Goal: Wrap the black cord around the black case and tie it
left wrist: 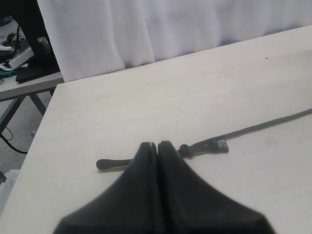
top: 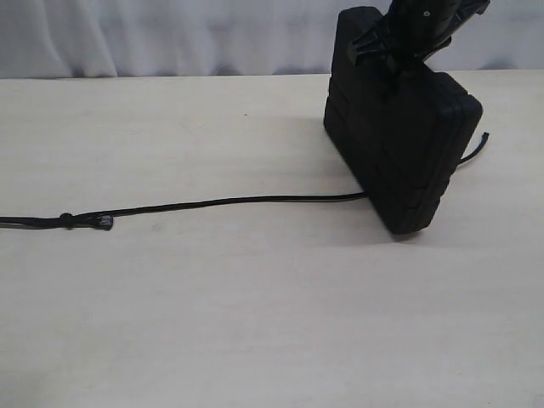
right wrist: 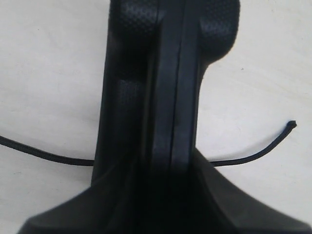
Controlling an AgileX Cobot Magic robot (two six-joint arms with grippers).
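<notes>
The black case (top: 399,149) stands on edge at the far right of the table, slightly tilted, with my right gripper (top: 410,47) part open around its top. In the right wrist view the case (right wrist: 165,73) fills the space between the fingers of the right gripper (right wrist: 165,168). The black cord (top: 238,202) lies on the table and runs under the case; one end (top: 485,137) sticks out to its right. The cord's knot (top: 66,219) lies far left. My left gripper (left wrist: 157,144) is shut, and the cord (left wrist: 263,125) passes behind its tips on the table.
The pale wooden table (top: 255,323) stretches wide in front of the case. A white curtain (top: 170,34) hangs behind its far edge. In the left wrist view the table's left edge (left wrist: 46,122) shows, with clutter on another table (left wrist: 24,63) beyond.
</notes>
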